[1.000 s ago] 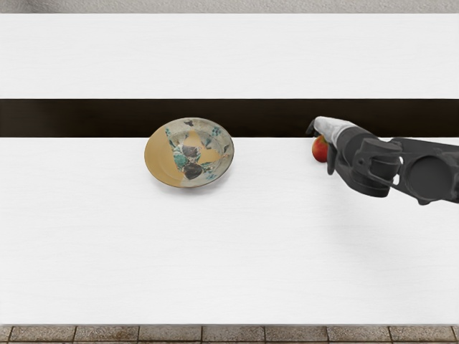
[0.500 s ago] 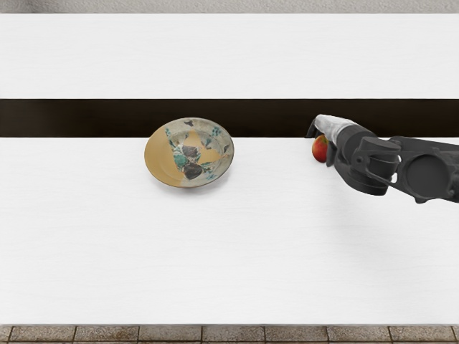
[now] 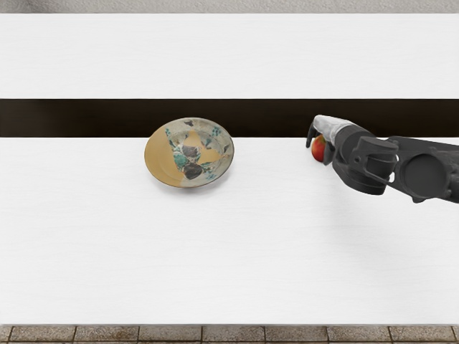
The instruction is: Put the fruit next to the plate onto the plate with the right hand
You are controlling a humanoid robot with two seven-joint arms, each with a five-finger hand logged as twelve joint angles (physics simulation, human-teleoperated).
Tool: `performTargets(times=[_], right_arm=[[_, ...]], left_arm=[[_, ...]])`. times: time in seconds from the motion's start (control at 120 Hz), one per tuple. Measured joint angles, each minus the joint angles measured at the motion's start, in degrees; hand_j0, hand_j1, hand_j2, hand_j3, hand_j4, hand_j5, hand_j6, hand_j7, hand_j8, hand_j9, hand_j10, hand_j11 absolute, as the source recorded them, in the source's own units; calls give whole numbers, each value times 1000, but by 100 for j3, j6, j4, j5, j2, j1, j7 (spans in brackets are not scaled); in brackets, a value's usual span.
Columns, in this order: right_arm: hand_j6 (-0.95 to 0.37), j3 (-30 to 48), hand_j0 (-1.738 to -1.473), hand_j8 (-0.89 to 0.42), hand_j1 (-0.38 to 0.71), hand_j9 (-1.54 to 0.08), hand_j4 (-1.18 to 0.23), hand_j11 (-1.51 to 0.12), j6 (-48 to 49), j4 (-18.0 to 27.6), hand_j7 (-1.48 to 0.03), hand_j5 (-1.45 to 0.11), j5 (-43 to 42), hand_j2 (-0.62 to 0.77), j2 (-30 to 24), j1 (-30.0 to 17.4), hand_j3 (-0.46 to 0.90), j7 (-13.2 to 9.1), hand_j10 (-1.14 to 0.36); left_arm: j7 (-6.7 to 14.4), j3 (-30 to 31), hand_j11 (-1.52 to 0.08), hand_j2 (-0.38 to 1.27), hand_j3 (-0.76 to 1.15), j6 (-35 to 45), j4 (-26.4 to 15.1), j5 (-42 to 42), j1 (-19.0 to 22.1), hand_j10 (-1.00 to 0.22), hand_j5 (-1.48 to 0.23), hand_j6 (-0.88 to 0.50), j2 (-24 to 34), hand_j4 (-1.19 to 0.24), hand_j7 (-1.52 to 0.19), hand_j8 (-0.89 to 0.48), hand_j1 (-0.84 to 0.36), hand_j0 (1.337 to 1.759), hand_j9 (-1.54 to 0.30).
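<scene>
right hand (image 3: 324,136): fingers curled around the fruit (image 3: 318,148) | fruit: at far edge of desk (image 3: 215,251), well right of plate (image 3: 159,147) | change: hand and fruit nudged slightly up-left; plate unmoved

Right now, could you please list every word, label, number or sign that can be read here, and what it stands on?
None can be read.
The round ochre ceramic plate bears only painted leaf-like motifs, no letters.
The small red and yellow fruit, the dark grey right hand and the white table carry no markings.
</scene>
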Motion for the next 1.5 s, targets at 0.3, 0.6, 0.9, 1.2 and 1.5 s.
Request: performTargets(times=[0.3,0.6,0.9,1.2,1.5], right_arm=[[-342,73,-1645,-251,280,-1023,-725,-1028,45,-80,-976,-1023,23,97,72,52,0,-1,-488],[-327,242,-1644,-224,282,-1069,-735,-1081,72,-73,-1001,-1067,54,99,487,516,1,3,-470],[-318,291,-1644,-208,280,-1089,-745,-1105,193,-27,-1017,-1107,43,94,1178,938,1,188,-460],[-320,321,-1645,-203,277,-1091,-750,-1105,205,166,-1017,-1117,43,99,1575,1254,1,884,-462],[-321,337,-1646,-203,271,-1098,-754,-1105,191,188,-1019,-1134,63,91,1780,907,1,979,-460]], left_arm=[[2,0,0,0,0,-2,0,0,0,0,0,0,0,0,0,0,349,1658,0],[0,0,0,0,0,-3,0,0,0,0,0,0,0,0,0,0,349,1658,0],[0,0,0,0,0,-2,0,0,0,0,0,0,0,0,0,0,349,1658,0],[0,0,0,0,0,-2,0,0,0,0,0,0,0,0,0,0,349,1658,0],[0,1,0,0,0,-1,0,0,0,0,0,0,0,0,0,0,349,1658,0]])
